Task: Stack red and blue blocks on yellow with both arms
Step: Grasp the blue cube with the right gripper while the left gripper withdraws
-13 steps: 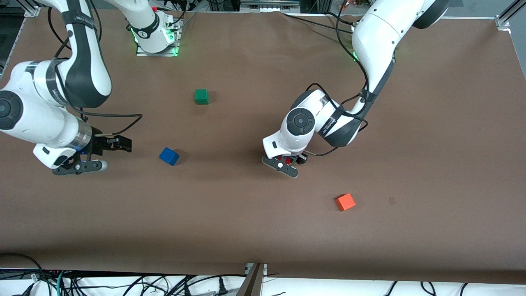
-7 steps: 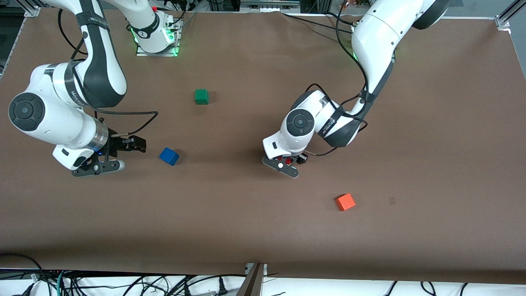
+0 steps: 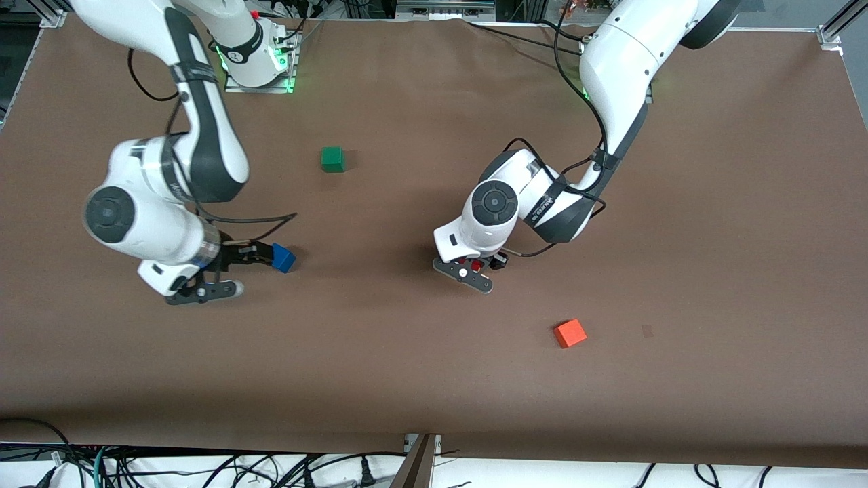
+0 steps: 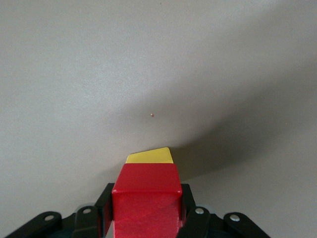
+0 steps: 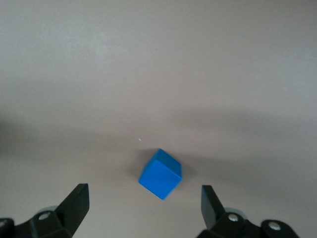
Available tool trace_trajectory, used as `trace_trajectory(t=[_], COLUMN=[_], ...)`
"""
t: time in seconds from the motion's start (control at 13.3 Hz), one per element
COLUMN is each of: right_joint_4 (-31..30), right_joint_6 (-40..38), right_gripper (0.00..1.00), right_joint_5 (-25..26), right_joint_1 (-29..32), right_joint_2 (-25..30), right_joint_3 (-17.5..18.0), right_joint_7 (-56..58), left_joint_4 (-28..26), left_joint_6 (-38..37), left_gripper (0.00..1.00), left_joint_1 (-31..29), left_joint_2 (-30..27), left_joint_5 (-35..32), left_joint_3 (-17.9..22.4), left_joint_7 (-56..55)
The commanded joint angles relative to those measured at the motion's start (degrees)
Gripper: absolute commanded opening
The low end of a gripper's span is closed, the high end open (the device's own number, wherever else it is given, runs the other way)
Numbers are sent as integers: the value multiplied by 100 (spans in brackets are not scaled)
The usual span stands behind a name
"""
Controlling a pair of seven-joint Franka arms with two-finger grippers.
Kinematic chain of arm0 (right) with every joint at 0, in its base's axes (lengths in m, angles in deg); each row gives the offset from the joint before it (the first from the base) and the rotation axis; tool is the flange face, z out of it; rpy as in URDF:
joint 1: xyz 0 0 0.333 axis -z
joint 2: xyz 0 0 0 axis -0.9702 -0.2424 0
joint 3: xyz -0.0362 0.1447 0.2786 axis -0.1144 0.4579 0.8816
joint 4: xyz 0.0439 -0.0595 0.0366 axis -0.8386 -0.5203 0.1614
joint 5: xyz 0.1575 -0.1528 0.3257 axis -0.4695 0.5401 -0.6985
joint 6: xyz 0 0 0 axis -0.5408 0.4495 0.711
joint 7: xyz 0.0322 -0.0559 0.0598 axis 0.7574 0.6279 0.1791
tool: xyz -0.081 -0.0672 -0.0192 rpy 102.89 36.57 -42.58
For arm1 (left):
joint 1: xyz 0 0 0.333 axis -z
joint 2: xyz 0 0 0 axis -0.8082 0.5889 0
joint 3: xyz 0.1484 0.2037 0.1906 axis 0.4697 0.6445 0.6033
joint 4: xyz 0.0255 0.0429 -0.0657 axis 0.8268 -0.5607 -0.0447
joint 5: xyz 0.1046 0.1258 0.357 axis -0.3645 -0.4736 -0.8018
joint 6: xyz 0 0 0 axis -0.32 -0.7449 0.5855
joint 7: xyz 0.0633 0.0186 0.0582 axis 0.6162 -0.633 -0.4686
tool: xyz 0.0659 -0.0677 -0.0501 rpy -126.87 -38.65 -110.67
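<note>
The red block [image 4: 146, 198] is seen resting on the yellow block [image 4: 150, 156]. The blue block [image 5: 160, 174] lies alone, turned cornerwise.

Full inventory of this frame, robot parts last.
table: 1, brown, under everything
blue cube: 1, on the table toward the right arm's end, below the right gripper's open fingers
red cube: 1, between the left gripper's fingers, on top of the yellow cube
yellow cube: 1, under the red cube, mid-table
green cube: 1, on the table, farther from the front camera than the blue cube
orange cube: 1, on the table, nearest the front camera
right gripper: 1, black, open, over the blue cube
left gripper: 1, black, around the red cube
</note>
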Motion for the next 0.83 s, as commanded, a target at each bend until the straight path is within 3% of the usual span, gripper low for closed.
trace_trajectory(t=[0.0, 0.08, 0.15, 0.23, 0.53, 0.68, 0.75], right_joint_4=[31, 5, -65, -274, -908, -1154, -1268], right_joint_6=[392, 437, 455, 542, 1060, 1245, 1376], right_gripper=[99, 99, 99, 100, 99, 99, 99], right_joint_5=[-236, -271, -272, -315, -482, -1234, -1352], right_joint_1=[-120, -103, -85, -42, -15, 29, 29], right_joint_2=[-323, -411, -508, -509, -403, -447, -464], right_joint_3=[-25, -25, -25, -34, -34, -43, -43], right_joint_7=[-241, -241, -250, -250, -294, -294, -294], left_joint_4=[40, 40, 40, 58, 216, 802, 1084], left_joint_6=[-101, -101, -101, -101, -389, -951, -1276], left_gripper=[5, 6, 25, 99, 100, 100, 100], left_joint_1=[73, 73, 82, 90, 29, -15, -76], left_joint_2=[33, 25, 33, 25, -89, -98, -151], left_joint_5=[-136, -136, -136, -119, -57, -92, -118], left_joint_3=[54, 54, 54, 54, 45, 45, 62], left_joint_7=[-137, -163, -181, -242, -401, -401, -401])
